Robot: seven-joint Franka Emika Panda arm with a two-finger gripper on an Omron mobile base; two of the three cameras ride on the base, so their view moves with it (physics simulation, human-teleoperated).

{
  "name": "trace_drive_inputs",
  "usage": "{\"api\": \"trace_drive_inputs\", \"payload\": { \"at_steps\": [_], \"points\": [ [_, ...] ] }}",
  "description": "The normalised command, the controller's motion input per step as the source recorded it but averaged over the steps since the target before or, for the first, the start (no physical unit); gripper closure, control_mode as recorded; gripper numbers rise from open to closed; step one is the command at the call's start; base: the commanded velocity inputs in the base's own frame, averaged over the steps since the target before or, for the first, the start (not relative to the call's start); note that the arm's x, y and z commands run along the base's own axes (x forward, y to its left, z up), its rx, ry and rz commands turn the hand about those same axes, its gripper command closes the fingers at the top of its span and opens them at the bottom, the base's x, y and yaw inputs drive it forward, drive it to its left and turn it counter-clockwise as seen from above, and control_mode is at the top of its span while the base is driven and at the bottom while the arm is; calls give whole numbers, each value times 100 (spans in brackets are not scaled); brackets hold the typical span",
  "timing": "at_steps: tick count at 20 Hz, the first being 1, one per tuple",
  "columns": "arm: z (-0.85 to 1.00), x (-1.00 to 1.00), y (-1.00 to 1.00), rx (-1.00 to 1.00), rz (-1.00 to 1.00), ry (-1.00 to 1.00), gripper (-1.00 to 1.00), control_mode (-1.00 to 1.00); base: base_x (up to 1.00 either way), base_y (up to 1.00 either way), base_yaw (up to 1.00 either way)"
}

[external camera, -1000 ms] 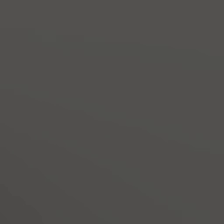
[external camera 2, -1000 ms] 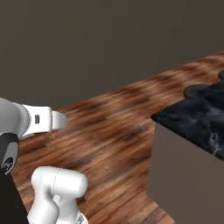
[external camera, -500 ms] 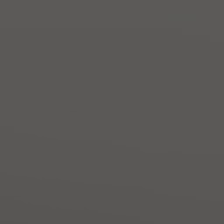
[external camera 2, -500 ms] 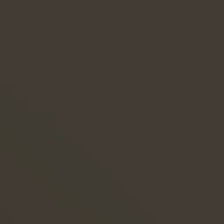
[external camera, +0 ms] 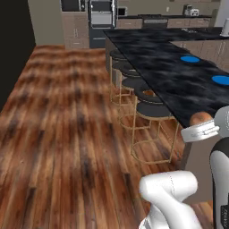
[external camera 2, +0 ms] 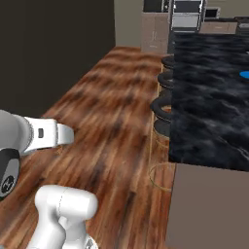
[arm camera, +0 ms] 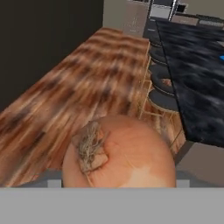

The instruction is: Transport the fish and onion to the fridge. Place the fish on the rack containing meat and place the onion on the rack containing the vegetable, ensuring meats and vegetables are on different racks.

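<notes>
Gripper is clamping the round orange-brown onion — carrying it over the striped wooden floor, beside the black marble counter — next it needs the fridge's vegetable rack

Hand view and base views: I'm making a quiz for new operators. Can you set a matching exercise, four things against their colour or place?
Things:
1. onion
2. plates
3. bar stools
4. floor

Descriptions:
A. blue, lying on the black counter
B. striped brown wood
C. orange-brown, close up in the hand view
D. dark seats on thin frames, lined along the counter's side

Pairs: 1-C, 2-A, 3-D, 4-B
</notes>
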Motion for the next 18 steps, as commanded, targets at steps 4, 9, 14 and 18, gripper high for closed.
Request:
{"api": "trace_drive_inputs", "payload": {
  "at_steps": [4,9,14,18],
  "points": [
    [0,0,0,0,0,0,100,100,100,99,-54],
    [0,0,0,0,0,0,100,100,100,100,-53],
    [0,0,0,0,0,0,100,100,100,100,-43],
    [0,0,0,0,0,0,100,100,100,100,-32]
  ]
}}
